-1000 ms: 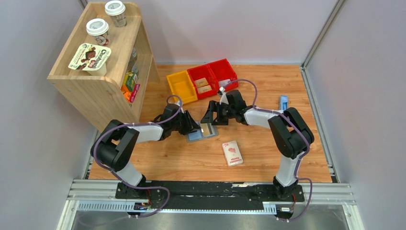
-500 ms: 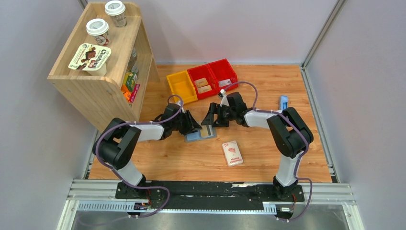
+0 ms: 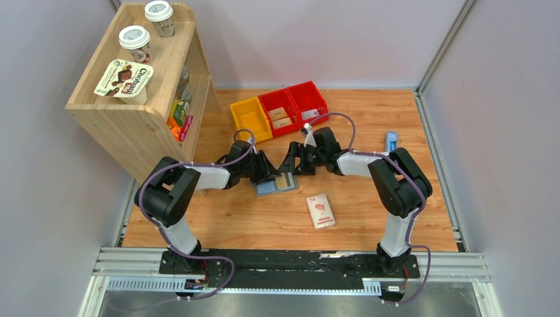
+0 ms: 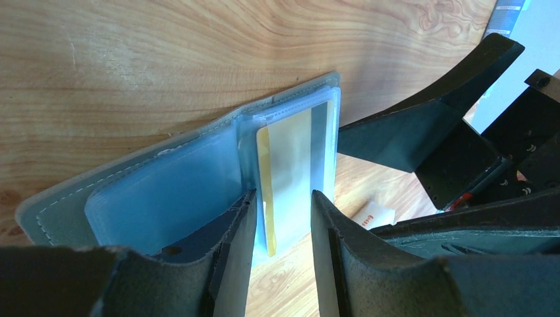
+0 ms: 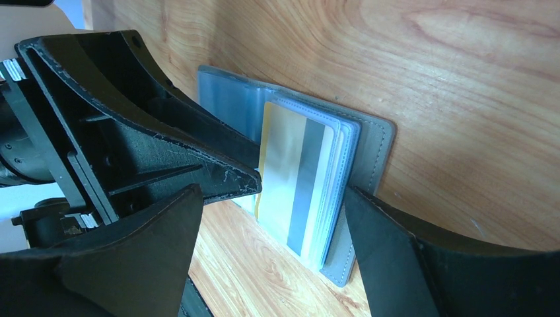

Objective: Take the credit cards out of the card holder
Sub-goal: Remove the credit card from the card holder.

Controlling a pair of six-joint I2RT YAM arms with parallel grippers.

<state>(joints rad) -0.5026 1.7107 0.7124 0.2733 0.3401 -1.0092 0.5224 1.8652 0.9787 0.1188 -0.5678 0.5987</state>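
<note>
Two things changed in the last second. Your left arm reached further in toward the holder (image 3: 267, 189), and the left gripper (image 4: 282, 198) opened its jaws a little. The right gripper (image 5: 271, 191) has almost not moved.

The holder lies open and flat on the table (image 3: 238, 218), in the center of the top view, between the two grippers. One card (image 4: 290, 178), tan with a grey stripe, is in its right pocket.

In the left wrist view the left fingers stand partly apart, one on each side of the card's near end. I see no pinch on it. The right jaws stand wide open around the holder's right half, and in the right wrist view the finger at the right looks to be at the holder's edge.

I judge that the card is not yet out. The left gripper seems lined up to take it, so the next move is probably to close on it and pull, while the right one keeps the holder from sliding.
</note>
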